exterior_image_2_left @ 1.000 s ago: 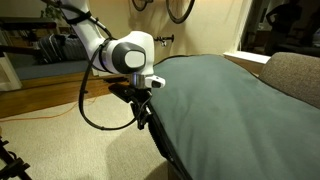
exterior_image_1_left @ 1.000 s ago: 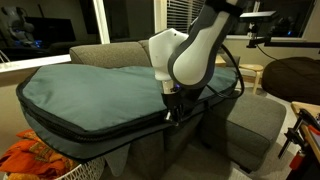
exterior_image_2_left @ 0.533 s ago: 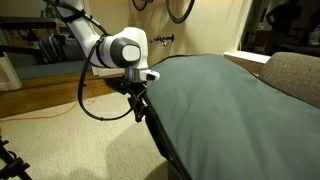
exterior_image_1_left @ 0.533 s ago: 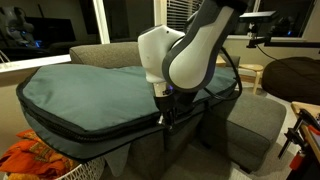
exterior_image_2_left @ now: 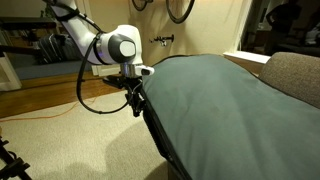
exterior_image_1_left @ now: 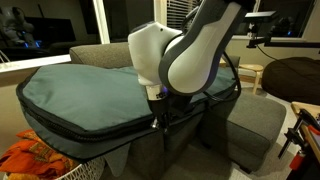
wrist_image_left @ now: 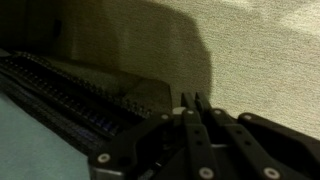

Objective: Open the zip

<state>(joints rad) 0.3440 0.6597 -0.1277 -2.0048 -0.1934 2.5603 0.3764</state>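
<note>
- My pincer is clenched: in the wrist view its two fingers lie tight together with only a hairline between the tips. It is too dark there to tell whether anything is pinched between them.
- The zip runs in from the left of that view as dark rows of teeth. It ends just beside my fingertips, with teal fabric below it.
- In both exterior views my pincer points down at the side edge of the bag, right against the black trim.
- The zip follows that edge round the big teal-green bag.
- The bag lies flat across the grey sofa, overhanging its front.
- An orange cloth sits low beside the bag in an exterior view.
</note>
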